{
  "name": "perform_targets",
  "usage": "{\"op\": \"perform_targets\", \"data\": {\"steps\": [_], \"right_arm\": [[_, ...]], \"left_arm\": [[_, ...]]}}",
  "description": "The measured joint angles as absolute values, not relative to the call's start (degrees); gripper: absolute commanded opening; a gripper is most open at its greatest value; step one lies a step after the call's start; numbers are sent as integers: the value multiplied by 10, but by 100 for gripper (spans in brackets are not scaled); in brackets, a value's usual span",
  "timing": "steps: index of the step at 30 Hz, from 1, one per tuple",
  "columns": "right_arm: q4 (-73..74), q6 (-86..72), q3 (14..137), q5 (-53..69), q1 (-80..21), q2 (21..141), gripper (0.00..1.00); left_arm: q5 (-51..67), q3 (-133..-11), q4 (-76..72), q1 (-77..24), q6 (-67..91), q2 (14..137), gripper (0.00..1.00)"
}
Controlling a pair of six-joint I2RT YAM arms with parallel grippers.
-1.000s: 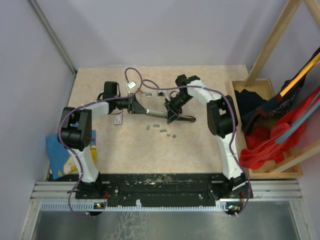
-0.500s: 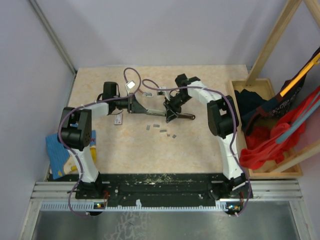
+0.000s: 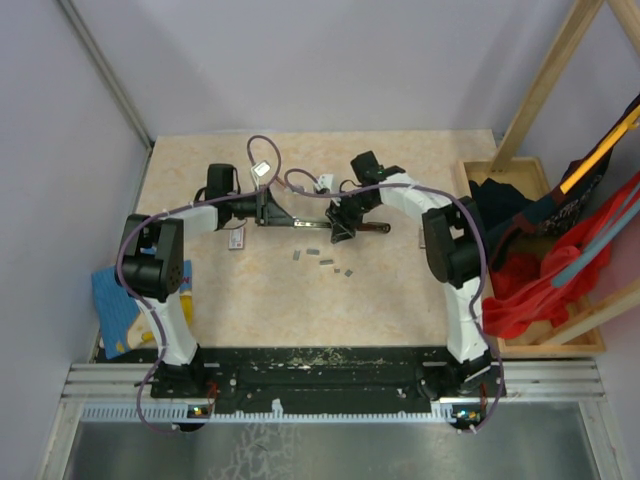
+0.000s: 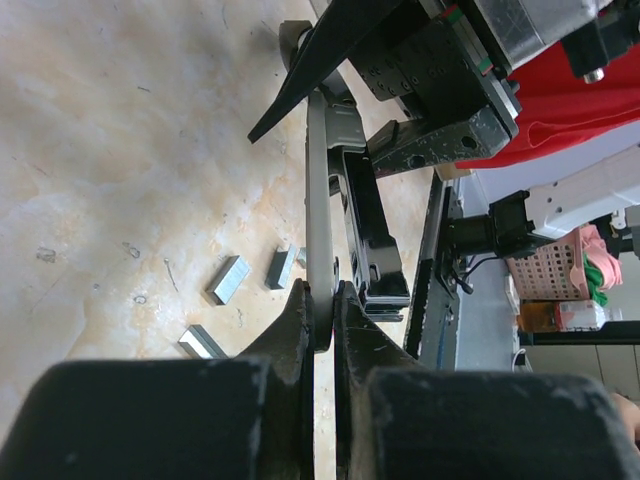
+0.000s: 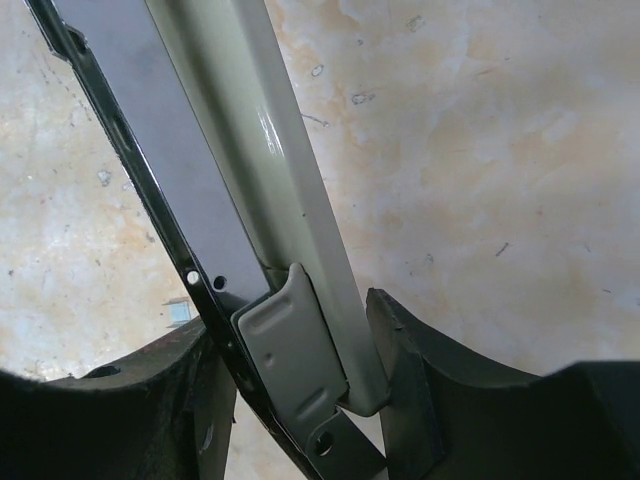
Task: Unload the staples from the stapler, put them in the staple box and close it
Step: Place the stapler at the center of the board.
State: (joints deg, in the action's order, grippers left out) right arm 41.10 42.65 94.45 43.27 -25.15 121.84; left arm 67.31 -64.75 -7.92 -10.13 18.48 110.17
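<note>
The stapler (image 3: 318,223) lies opened out at the table's middle back, held between both grippers. My left gripper (image 3: 268,210) is shut on the end of its thin grey metal bar (image 4: 318,230), seen edge-on in the left wrist view, gripper (image 4: 322,300). My right gripper (image 3: 345,222) is half open around the other part, gripper (image 5: 300,400), with the grey rail (image 5: 260,170) and the black arm (image 5: 150,150) between its fingers. Several short staple strips (image 3: 320,260) lie on the table just in front, and they also show in the left wrist view (image 4: 228,280).
A pinkish-white tag (image 3: 236,238) lies near the left gripper. A blue cloth (image 3: 115,300) sits at the left edge. A wooden crate (image 3: 540,260) with red and dark fabric stands on the right, beside a wooden post (image 3: 545,80).
My right gripper and the stapler's right end have shifted slightly toward the far side, bringing the stapler closer to a straight line. The left gripper has stayed put.
</note>
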Motion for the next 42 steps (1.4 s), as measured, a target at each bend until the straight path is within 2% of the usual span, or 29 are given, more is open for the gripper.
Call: {"op": "perform_targets", "data": {"steps": [9,18,30,42], "right_arm": [[303,426,863,388,-255,1142,56],[236,469,831,369,-261,1098,57],[224,529,786,352,-282,1091,58],[229,486,786,376,-283,1080,56]], "left_arm": [[674,-647,-77,-105,200,1102,0],[668,-639,-68,-107,206,1102,0],[661,-634,-65,-105,208,1102,0],[642,-627,-65,-100,216,1102,0]]}}
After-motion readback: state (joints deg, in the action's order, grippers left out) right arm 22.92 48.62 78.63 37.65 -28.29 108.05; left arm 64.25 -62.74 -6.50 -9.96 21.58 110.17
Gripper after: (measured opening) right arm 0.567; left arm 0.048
